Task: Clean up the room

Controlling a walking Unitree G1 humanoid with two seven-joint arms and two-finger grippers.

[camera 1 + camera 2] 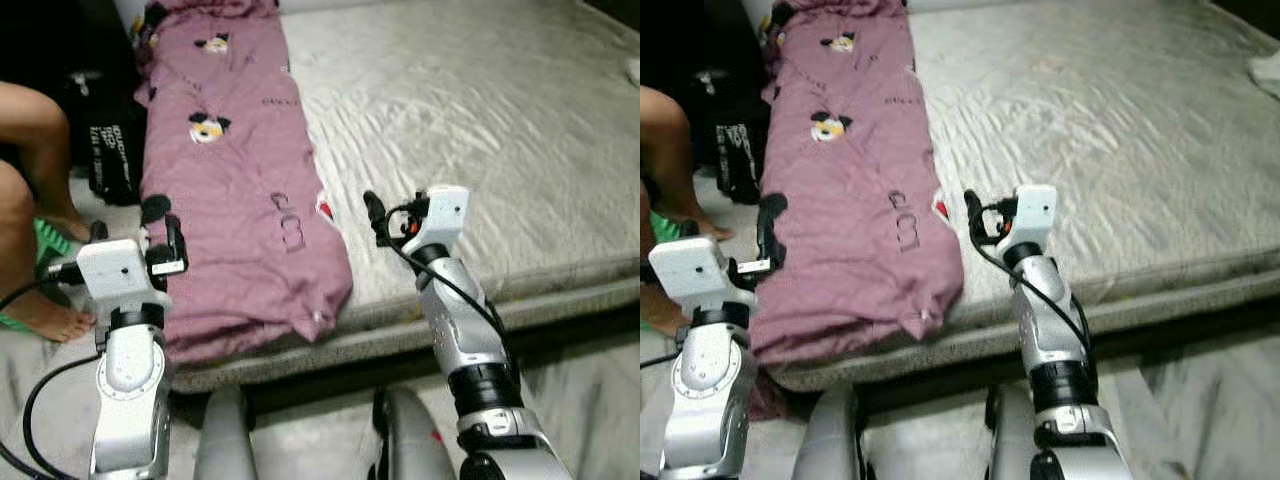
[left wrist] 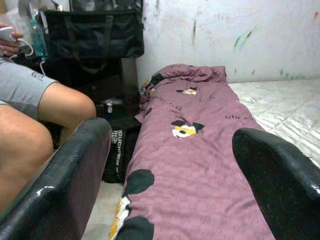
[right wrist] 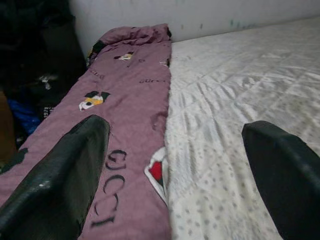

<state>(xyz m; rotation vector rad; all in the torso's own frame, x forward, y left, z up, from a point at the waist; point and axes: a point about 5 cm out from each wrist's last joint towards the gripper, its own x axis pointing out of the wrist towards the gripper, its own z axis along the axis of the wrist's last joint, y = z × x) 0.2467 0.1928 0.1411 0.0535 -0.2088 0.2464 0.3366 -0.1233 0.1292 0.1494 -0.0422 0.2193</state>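
A purple blanket (image 1: 240, 190), folded into a long strip, lies along the left side of the bed (image 1: 480, 130), running from the head end by the wall to the near edge, where its end droops slightly over the mattress side. The rest of the mattress is covered by a pale, wrinkled quilted sheet (image 1: 1100, 120).

The left gripper (image 1: 135, 235) is raised at the blanket's near left edge, just beside the fabric; its fingers (image 2: 70, 175) are spread apart and hold nothing, with the blanket lying between and beyond them in the left wrist view. The right gripper (image 1: 372, 215) is raised over the seam where the blanket's right edge meets the sheet. Its fingers (image 3: 70, 170) are likewise released and empty, one over the purple fabric, the other over the sheet. Neither gripper touches the blanket.

Writing: the blanket carries the word "GUCCI" in dark letters near the right gripper, and again smaller further up. It also bears cartoon mouse heads with black ears and a red-and-white patch at its right edge.

Containers: a black bag (image 2: 95, 30) stands high against the wall left of the bed; its contents are not visible. A second black bag (image 1: 110, 150) with white lettering, unreadable, sits on the floor beside the bed.

A person (image 2: 35, 115) in grey shorts sits to the left of the bed, bare feet on the floor, holding a white object.
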